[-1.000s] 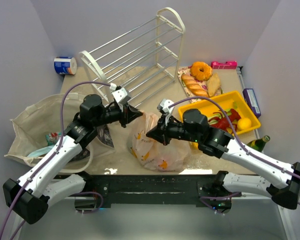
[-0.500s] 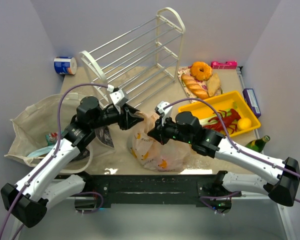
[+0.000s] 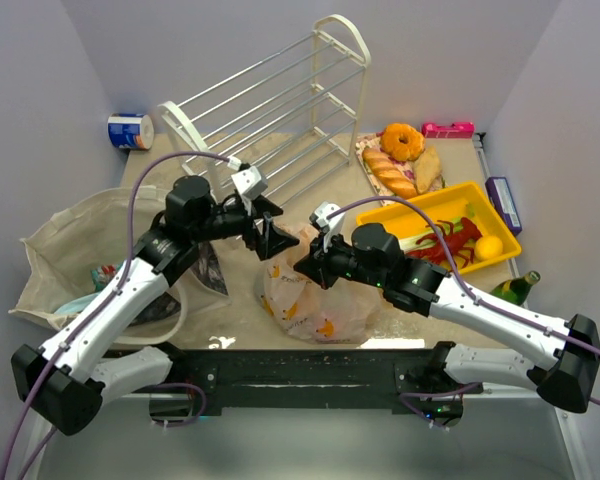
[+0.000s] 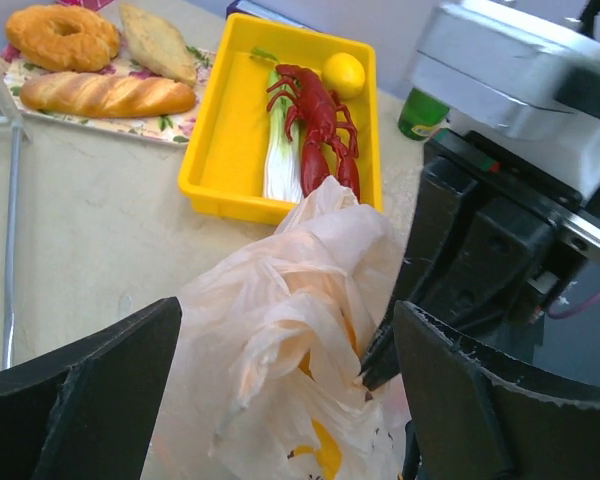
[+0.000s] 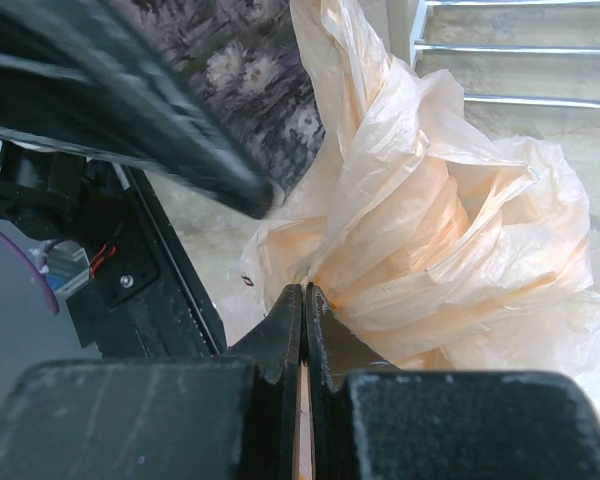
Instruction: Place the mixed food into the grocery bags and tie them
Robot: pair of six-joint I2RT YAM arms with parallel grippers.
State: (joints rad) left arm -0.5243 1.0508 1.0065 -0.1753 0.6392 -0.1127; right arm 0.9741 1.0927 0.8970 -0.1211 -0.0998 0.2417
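Between the two grippers sits the peach-pink plastic bag (image 3: 318, 305), its gathered neck rising from the bulging body toward both sets of fingertips. Right gripper (image 3: 302, 267) pinched tight on a twisted strand of that neck, straight ahead of its jaws. Left gripper (image 3: 271, 232) spread wide, holding nothing, with the bag just ahead and below. Left is the free arm and close enough, likely the one to take the loose handle. A second ago the left jaws were closed beside the bag top and are now parted; the right arm has shifted slightly left
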